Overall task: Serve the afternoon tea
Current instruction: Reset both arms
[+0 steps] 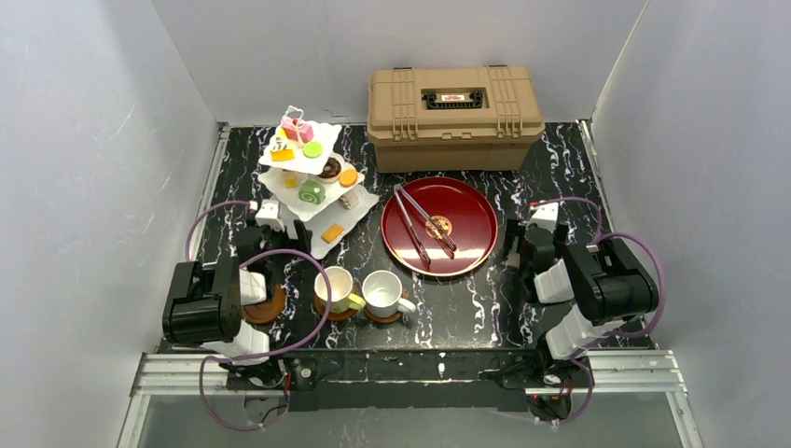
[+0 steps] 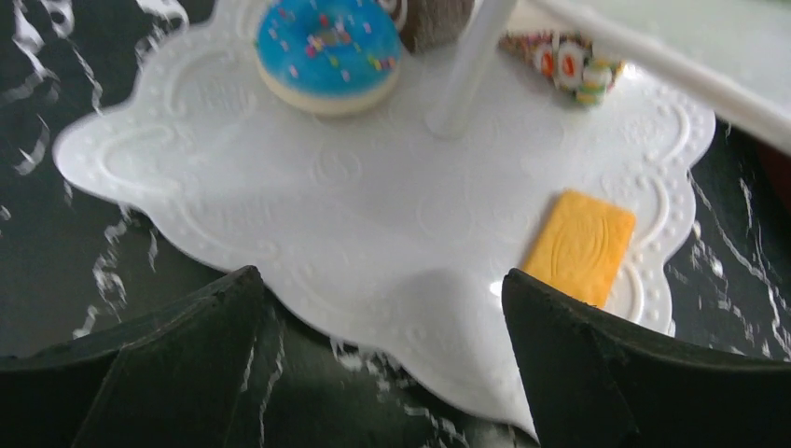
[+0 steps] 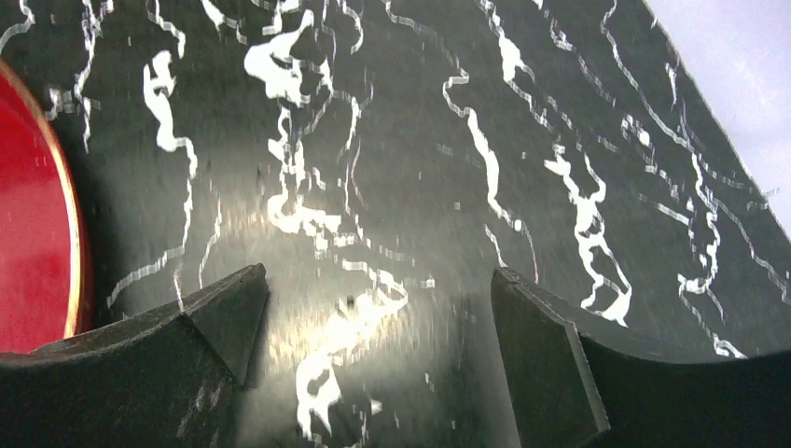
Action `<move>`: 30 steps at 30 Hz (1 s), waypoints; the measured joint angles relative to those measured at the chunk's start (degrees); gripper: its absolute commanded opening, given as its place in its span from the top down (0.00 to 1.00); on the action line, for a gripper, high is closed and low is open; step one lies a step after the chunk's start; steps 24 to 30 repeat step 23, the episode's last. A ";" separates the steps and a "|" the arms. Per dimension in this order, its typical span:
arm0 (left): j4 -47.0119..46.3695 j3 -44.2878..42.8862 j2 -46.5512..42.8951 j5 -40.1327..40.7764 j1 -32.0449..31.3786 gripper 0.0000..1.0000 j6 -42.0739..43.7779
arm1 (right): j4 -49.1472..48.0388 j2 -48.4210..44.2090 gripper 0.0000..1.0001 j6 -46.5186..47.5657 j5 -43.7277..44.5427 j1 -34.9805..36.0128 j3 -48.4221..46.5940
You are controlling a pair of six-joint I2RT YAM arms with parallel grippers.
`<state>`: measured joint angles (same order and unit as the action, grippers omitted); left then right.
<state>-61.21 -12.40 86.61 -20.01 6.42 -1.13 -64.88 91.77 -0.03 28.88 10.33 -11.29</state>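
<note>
The white three-tier stand [image 1: 315, 213] stands at the back left with several toy pastries: a pink cake [image 1: 298, 129], a green roll [image 1: 311, 192], an orange biscuit [image 1: 332, 232]. In the left wrist view its bottom tier [image 2: 308, 196] carries a blue donut [image 2: 326, 51] and the orange biscuit [image 2: 580, 245]. My left gripper [image 1: 287, 237] [image 2: 381, 275] is open and empty at that tier's near rim. The cream-yellow mug [image 1: 334, 289] and white mug [image 1: 384, 294] sit on brown coasters. A bare coaster [image 1: 268, 306] lies by the left arm. My right gripper [image 1: 515, 245] [image 3: 380, 273] is open and empty over the table.
A dark red round tray [image 1: 466, 245] holds metal tongs [image 1: 420, 222] and has a round gold emblem at its centre; its rim shows in the right wrist view [image 3: 37, 215]. A tan plastic case [image 1: 454, 103] stands at the back. White walls enclose the black marbled table [image 1: 466, 308].
</note>
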 measured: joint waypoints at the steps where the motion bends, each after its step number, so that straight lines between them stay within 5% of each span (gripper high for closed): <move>1: 1.27 -1.57 -0.02 0.81 -0.42 0.02 0.17 | 0.02 0.55 0.02 0.22 -0.22 0.17 -1.11; 30: 2.10 -3.63 -0.17 3.54 -1.95 0.02 1.36 | 0.00 0.85 0.02 0.28 -1.07 -2.05 -3.61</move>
